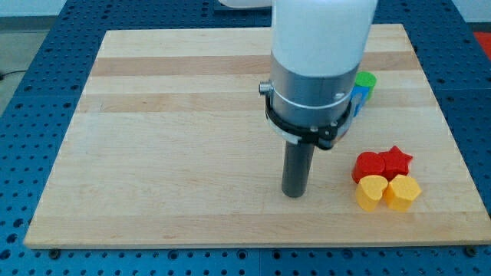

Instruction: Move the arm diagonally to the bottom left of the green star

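Observation:
A green block [366, 80] peeks out at the view's right of the arm body, mostly hidden, so I cannot make out its shape. A blue block [358, 100] sits just below it, also partly hidden. My tip [294, 193] rests on the wooden board [169, 138], below and to the left of the green block, with the blue block between them. A red block [369, 165], a red star [397, 160], a yellow heart [370, 192] and a yellow block [403, 191] cluster to the right of my tip.
The arm's wide white and grey body [318, 61] covers the upper middle of the board and may hide other blocks. The board's bottom edge [253, 241] runs close below my tip. A blue perforated table surrounds the board.

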You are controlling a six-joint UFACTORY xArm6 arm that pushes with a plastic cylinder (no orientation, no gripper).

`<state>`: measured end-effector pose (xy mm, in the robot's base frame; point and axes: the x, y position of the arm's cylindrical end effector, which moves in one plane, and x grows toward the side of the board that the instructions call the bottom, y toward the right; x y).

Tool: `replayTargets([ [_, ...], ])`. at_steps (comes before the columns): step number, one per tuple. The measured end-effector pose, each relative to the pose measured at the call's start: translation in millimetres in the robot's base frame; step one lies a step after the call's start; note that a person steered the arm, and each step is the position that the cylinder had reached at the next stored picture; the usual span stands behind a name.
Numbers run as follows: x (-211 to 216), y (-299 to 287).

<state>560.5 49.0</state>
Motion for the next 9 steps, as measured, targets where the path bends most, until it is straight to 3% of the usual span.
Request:
replayTargets([
  [3, 6.8, 7.2],
  [9, -46.3, 7.2],
])
